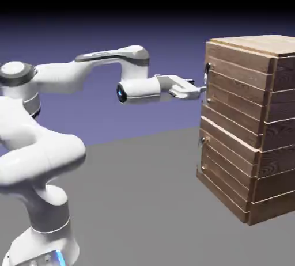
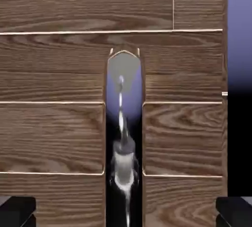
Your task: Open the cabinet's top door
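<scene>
The cabinet, a boxy stack of grained brown planks, stands on the grey surface. Its top door looks closed. The end effector, level, spread wide and empty, straddles the thin shiny metal handle, apparently lined up to grasp it.

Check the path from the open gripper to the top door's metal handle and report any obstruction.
Nothing visible stands in the way. The white arm's two-finger gripper is level at the brown plank cabinet's upper front panel, the top door. In the hand view, the thin metal bar handle lies centred between the open grey fingertips, with only wood behind.
</scene>
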Motion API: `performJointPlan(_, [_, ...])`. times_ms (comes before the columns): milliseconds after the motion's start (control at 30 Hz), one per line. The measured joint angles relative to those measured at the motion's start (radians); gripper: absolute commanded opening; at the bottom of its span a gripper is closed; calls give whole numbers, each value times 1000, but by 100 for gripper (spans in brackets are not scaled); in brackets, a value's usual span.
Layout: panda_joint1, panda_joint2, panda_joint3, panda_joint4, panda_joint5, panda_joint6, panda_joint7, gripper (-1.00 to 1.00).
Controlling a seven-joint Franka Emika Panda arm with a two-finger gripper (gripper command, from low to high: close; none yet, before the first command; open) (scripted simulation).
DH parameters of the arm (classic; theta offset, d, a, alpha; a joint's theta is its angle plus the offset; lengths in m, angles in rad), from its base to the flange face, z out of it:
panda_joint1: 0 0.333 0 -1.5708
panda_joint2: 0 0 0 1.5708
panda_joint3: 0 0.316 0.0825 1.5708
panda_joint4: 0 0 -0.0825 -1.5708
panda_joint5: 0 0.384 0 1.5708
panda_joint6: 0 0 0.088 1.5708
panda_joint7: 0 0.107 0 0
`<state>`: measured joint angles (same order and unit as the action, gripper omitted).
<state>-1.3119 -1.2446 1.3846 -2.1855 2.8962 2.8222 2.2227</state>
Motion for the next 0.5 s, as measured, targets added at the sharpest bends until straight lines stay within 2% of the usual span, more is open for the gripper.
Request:
performJointPlan(33, [-20, 2, 7, 17, 1, -2, 1, -100])
performJointPlan(100, [-20, 2, 7, 17, 1, -2, 1, -100])
performJointPlan(200, [65, 52, -36, -91, 0, -108, -69, -100])
performJointPlan(333, [189, 188, -117, -208, 1, -217, -234, -100])
performJointPlan(500, [332, 369, -235, -277, -4, -265, -445, -100])
